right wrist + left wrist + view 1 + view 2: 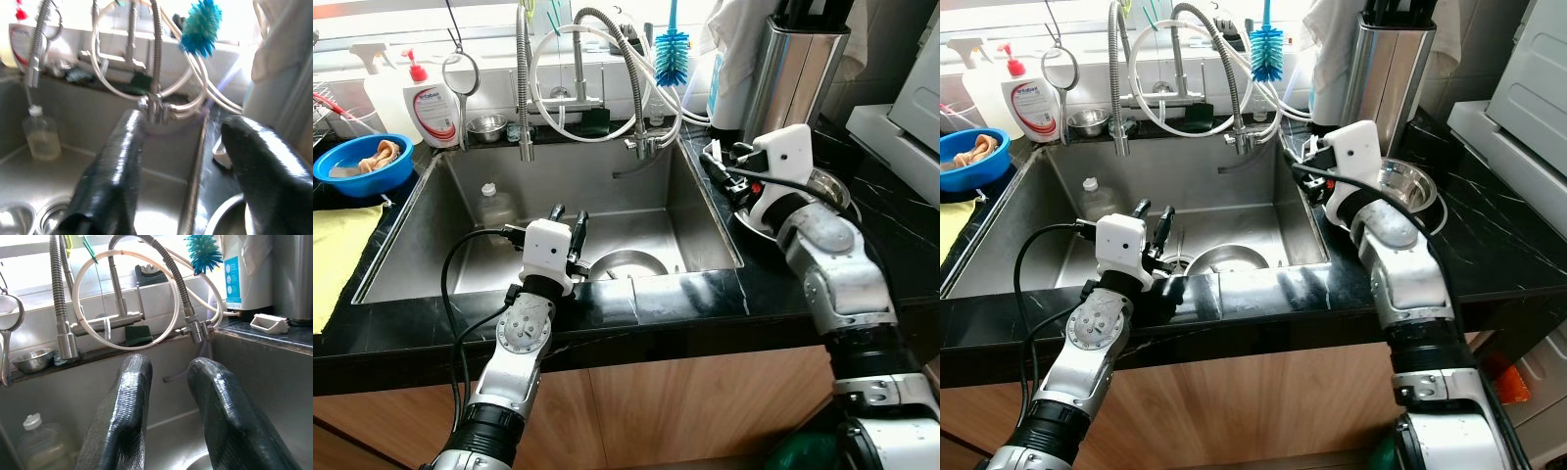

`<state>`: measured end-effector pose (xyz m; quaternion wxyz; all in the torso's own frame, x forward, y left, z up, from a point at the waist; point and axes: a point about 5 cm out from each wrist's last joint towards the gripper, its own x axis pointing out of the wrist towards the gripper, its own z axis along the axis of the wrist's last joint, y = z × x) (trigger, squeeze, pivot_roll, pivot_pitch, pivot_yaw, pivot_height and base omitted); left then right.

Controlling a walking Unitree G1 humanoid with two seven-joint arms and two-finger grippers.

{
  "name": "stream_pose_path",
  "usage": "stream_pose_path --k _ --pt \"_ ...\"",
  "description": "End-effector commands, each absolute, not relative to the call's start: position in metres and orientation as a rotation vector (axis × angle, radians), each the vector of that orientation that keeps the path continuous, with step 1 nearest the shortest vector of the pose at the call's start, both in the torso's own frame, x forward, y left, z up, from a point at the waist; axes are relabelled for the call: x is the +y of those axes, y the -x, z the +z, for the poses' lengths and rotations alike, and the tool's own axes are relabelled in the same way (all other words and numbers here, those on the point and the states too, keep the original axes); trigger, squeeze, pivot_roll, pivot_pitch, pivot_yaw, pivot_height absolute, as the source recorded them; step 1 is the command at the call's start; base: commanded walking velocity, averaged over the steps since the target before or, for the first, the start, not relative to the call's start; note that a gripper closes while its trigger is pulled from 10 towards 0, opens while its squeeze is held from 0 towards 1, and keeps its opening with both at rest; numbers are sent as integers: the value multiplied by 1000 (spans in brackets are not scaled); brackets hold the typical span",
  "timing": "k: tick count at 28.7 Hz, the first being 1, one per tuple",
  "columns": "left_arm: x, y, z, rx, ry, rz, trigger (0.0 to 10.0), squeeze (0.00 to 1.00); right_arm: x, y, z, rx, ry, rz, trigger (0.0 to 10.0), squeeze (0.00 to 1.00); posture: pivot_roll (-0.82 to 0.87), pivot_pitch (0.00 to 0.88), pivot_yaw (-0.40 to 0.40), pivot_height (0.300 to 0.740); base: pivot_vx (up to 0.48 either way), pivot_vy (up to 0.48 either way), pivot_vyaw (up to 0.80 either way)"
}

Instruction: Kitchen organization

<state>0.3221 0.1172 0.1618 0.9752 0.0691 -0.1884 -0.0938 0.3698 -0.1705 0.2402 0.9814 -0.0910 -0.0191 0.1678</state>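
Note:
My left gripper (568, 215) reaches over the front rim of the steel sink (460, 186), open with a narrow gap and nothing between its fingers (128, 396). Just right of it, a steel bowl (625, 264) lies on the sink floor. My right gripper (722, 162) hovers at the sink's right rim, open wide and empty: one finger (113, 166) is over the basin, the other over the counter. A larger steel bowl (1402, 186) sits on the black counter beside the right wrist.
A clear bottle (494, 206) stands in the sink's back left. Two spring faucets (524, 88) and hoses hang over the basin. A blue bowl (362, 164), a soap bottle (431, 103) and a yellow cloth (337, 255) are on the left. A steel canister (793, 73) stands at the back right.

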Motion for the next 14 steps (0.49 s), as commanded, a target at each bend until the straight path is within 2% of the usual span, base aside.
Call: stream_pose_path --k 1,8,9,10,14 --pt "117 -322 162 -378 -154 -187 10000 0 -177 -371 248 -17 206 296 10000 1000 -155 0 23 740 0 0 0" --pt "117 -323 161 -375 -154 -191 10000 0 -197 -373 235 130 213 220 10000 1000 -163 0 24 740 0 0 0" --pt "117 -323 161 -374 -154 -193 10000 0 -199 -371 229 178 233 220 10000 55 -164 0 25 740 0 0 0" --pt "117 -322 161 -374 -154 -194 10000 0 -199 -371 227 189 237 216 10000 0 -164 0 25 740 0 0 0" --pt "116 -323 161 -373 -155 -198 10000 0 -202 -369 223 230 231 198 10000 0 -162 0 26 740 0 0 0"
